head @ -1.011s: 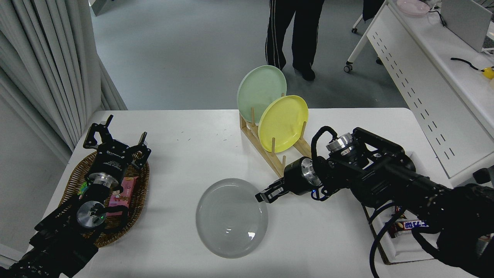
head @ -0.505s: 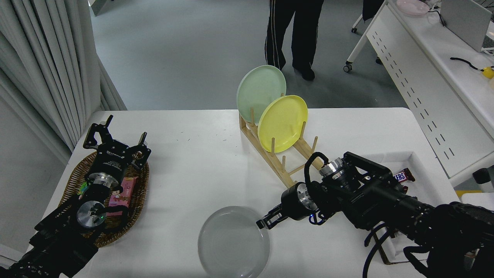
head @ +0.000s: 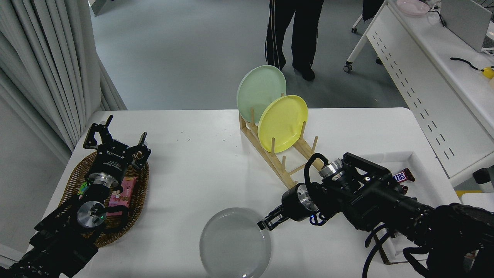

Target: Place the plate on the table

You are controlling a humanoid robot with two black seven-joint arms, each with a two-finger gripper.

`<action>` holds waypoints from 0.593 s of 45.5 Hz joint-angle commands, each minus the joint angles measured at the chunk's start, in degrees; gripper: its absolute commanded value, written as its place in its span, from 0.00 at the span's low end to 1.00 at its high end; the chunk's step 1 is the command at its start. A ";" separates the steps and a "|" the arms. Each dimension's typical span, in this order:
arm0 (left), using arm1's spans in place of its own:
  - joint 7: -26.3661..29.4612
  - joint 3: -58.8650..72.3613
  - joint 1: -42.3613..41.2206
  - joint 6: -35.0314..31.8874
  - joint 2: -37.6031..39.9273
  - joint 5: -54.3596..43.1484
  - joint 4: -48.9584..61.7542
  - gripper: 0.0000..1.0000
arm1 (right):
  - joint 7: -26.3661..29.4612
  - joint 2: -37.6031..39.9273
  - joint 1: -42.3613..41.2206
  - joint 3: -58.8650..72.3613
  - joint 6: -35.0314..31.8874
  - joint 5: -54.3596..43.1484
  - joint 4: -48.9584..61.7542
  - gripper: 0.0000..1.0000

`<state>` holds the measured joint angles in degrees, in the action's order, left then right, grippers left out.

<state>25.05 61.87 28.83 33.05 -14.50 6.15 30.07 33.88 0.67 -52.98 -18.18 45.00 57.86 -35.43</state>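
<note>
The grey-white plate (head: 234, 244) lies about flat at the front middle of the white table (head: 200, 162), its near edge cut off by the picture's bottom. My right gripper (head: 266, 223) reaches in from the right, its fingertips at the plate's upper right rim, shut on it. My left gripper (head: 115, 139) is parked, open and empty, over the wicker basket (head: 75, 181) at the left.
A wooden rack (head: 283, 166) behind my right arm holds a pale green plate (head: 261, 92) and a yellow plate (head: 283, 122) upright. A white tray (head: 424, 170) with a candy bar (head: 401, 176) lies at the right. A person's legs (head: 293, 34) stand beyond the table.
My right gripper carried the plate from the table's middle down toward the front edge, lowering it from tilted to flat. In the last half second it barely moved.
</note>
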 commanded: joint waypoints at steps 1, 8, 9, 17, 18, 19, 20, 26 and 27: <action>0.00 0.00 0.00 0.00 0.00 0.00 -0.01 1.00 | 0.04 1.44 -0.37 -0.10 0.00 -0.30 0.01 0.00; 0.00 0.00 0.00 0.00 0.00 0.00 0.08 1.00 | 0.04 2.14 -0.55 -0.10 0.00 -0.91 0.01 0.00; 0.00 0.00 0.00 0.00 0.00 0.00 -0.01 1.00 | 0.04 2.15 -0.55 -0.10 0.00 -1.00 0.01 0.00; 0.00 0.00 0.00 0.00 -0.09 0.00 -0.01 1.00 | 0.04 2.15 -0.55 -0.10 0.00 -1.00 0.01 0.00; 0.00 0.00 0.00 0.00 0.00 0.00 -0.01 1.00 | 0.04 2.15 -0.55 -0.10 0.00 -1.00 0.01 0.00; 0.00 0.00 0.00 0.00 0.00 0.00 -0.01 1.00 | 0.04 2.15 -0.55 -0.10 0.00 -1.00 0.01 0.00; 0.00 0.00 0.00 0.00 0.00 0.00 -0.01 1.00 | 0.04 2.15 -0.55 -0.10 0.00 -1.00 0.01 0.00; 0.00 0.00 0.00 0.00 0.00 0.00 -0.01 1.00 | 0.04 2.23 -0.55 -0.19 0.00 -1.09 0.01 0.00; 0.00 0.00 0.00 0.00 0.00 0.00 -0.01 1.00 | 0.04 2.23 -0.55 -0.19 0.00 -1.17 0.01 0.00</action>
<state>25.05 61.87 28.83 33.05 -14.50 6.15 30.07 33.92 2.68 -53.49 -18.31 45.00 56.96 -35.42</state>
